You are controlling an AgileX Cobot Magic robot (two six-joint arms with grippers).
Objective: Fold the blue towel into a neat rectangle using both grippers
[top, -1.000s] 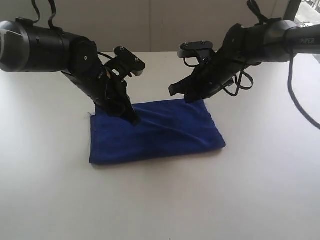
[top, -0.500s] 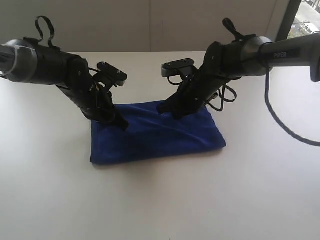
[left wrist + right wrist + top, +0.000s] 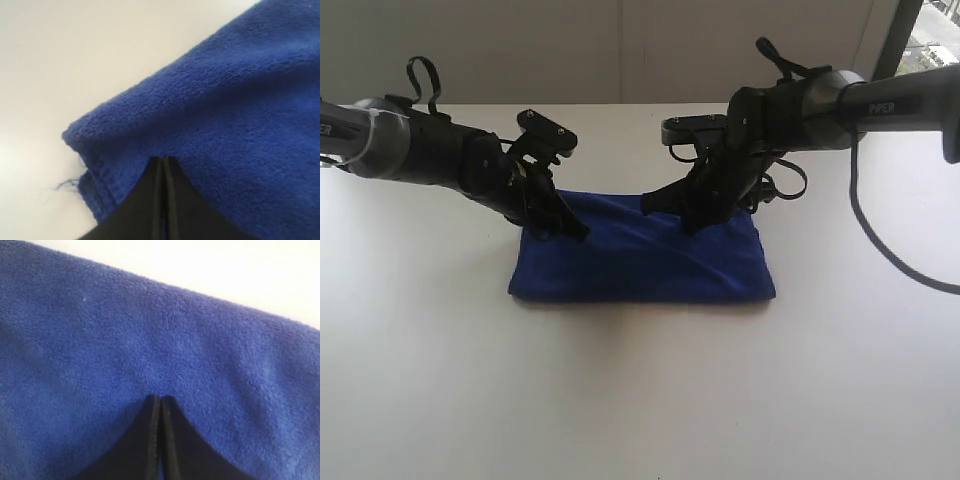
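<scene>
Partly hidden behind pressed-together left gripper [image 3: 164, 166] and right gripper [image 3: 160, 405], the blue towel [image 3: 650, 268] lies folded flat.

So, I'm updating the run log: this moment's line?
blue towel: folded rectangle on table | left gripper: shut, near towel corner | right gripper: shut, over towel

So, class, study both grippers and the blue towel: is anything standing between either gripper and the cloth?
Nothing visible does. The left gripper, shut, points at the blue towel near a corner; the right gripper, shut, points at its fabric near an edge. Only towel lies ahead of each; contact is unclear.
</scene>
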